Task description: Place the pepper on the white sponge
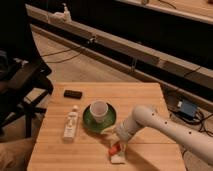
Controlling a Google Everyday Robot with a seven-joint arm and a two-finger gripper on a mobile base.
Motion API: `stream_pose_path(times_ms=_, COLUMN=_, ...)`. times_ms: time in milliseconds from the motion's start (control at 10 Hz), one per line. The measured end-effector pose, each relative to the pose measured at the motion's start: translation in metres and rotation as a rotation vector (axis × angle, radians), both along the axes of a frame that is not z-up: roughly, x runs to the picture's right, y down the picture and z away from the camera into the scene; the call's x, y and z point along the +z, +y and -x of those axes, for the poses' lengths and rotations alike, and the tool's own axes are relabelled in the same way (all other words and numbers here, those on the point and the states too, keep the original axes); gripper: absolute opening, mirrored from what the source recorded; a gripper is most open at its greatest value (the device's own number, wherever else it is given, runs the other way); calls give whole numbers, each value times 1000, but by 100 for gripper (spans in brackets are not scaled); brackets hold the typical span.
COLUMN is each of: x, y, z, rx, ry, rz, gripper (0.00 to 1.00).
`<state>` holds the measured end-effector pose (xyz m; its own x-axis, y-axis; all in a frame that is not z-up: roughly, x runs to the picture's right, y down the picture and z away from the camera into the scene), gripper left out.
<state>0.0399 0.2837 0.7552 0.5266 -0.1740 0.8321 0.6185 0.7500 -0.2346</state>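
Note:
The small orange-red pepper (pixel 114 148) lies at the near middle of the wooden table (pixel 150 97), touching the upper edge of the off-white sponge (pixel 119 158). Whether it rests fully on the sponge I cannot tell. My gripper (pixel 114 139) is directly above the pepper, at the end of the white arm (pixel 165 127) that reaches in from the right. The gripper hides part of the pepper.
A white cup (pixel 99 110) stands on a green plate (pixel 90 123) just left of and behind the gripper. A white bottle (pixel 71 123) lies to the left. A small black object (pixel 73 93) lies at the back left. A dark chair (pixel 22 82) stands left of the table.

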Motion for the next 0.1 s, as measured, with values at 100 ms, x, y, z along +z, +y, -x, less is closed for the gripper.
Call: stream_pose_path(times_ms=100, x=0, y=0, z=0, rx=0, ry=0, rz=0, gripper=80)
